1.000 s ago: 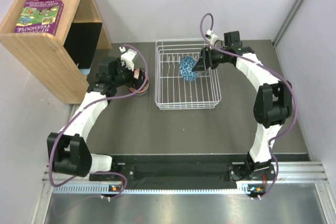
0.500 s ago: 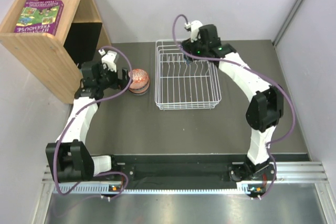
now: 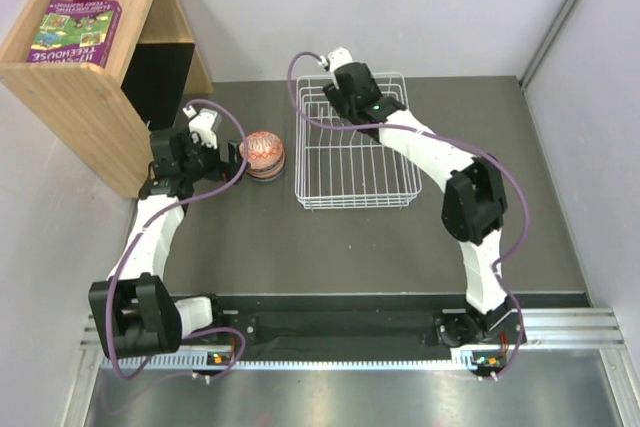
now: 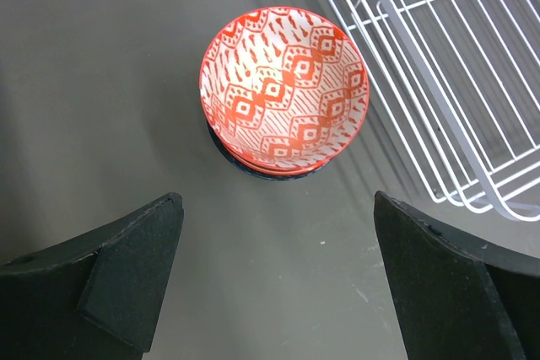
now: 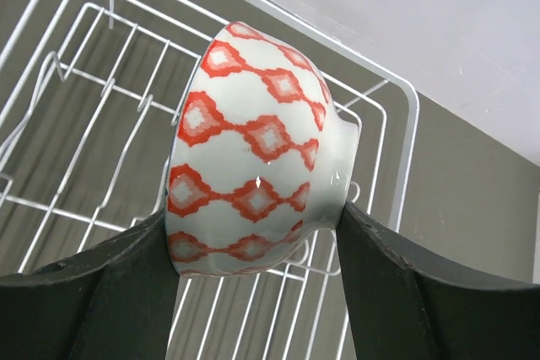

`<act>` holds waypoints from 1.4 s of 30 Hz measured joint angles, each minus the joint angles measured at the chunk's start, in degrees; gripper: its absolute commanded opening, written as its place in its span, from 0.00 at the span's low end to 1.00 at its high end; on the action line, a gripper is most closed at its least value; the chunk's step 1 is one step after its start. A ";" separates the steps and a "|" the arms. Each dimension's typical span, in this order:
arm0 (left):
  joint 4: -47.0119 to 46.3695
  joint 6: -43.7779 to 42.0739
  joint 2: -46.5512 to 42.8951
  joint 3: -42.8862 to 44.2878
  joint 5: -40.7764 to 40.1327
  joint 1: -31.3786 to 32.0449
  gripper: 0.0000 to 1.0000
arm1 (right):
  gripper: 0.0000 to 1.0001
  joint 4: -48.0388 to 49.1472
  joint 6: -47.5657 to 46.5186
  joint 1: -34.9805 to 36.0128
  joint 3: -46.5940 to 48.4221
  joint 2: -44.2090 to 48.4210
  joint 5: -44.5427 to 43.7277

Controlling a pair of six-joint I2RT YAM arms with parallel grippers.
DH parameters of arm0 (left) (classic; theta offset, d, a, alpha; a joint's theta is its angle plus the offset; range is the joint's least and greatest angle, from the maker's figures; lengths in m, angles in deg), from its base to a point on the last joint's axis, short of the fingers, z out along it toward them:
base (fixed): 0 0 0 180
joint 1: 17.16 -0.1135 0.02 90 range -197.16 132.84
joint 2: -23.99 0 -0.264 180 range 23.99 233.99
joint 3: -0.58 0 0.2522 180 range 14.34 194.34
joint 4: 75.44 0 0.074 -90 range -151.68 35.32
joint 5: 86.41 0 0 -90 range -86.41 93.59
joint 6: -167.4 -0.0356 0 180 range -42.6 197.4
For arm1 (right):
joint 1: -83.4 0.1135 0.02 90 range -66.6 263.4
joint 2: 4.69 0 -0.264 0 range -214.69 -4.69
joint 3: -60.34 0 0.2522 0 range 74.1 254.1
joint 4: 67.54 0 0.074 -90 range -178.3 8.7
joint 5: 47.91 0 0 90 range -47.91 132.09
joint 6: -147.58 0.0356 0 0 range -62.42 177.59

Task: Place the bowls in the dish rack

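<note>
- Clamped in the right gripper (image 5: 253,217): a red-and-white bowl (image 5: 253,149), tipped on its side, one finger against its base and the other at its rim.
- Held over the far corner of the dish rack (image 3: 365,172), white wires right behind it. Touching the wires or just clear of them: cannot tell.
- Spread wide and carrying nothing: the left gripper (image 4: 275,200), hovering above the bench (image 4: 101,82) and touching nothing.
- Just ahead of those open fingers: a stack of bowls (image 3: 265,155), sitting on the bench close beside the rack's left side, not in it.
- Topping the stack, upright: a second patterned bowl (image 4: 283,90), red and white inside.
- Peeking out beneath it: only an orange-red rim and a dark edge. How many bowls lie below: hard to make out.
- Looking from above: held bowl and right fingers tucked under the wrist, out of sight.
- Off at the far left: a wooden shelf (image 3: 90,87) with a purple book (image 3: 75,32) on top.
- Looping off both wrists: purple cables (image 3: 300,77).
</note>
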 measured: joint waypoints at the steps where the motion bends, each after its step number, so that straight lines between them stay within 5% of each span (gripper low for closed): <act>1: 0.00 -0.09 -0.28 -0.28 0.42 -0.17 0.99 | 0.00 0.26 -0.33 0.37 0.68 -1.20 -1.14; 42: 0.39 -0.92 -1.33 -1.38 3.89 -1.20 0.99 | 0.00 8.48 -8.39 9.44 6.88 -12.33 -16.00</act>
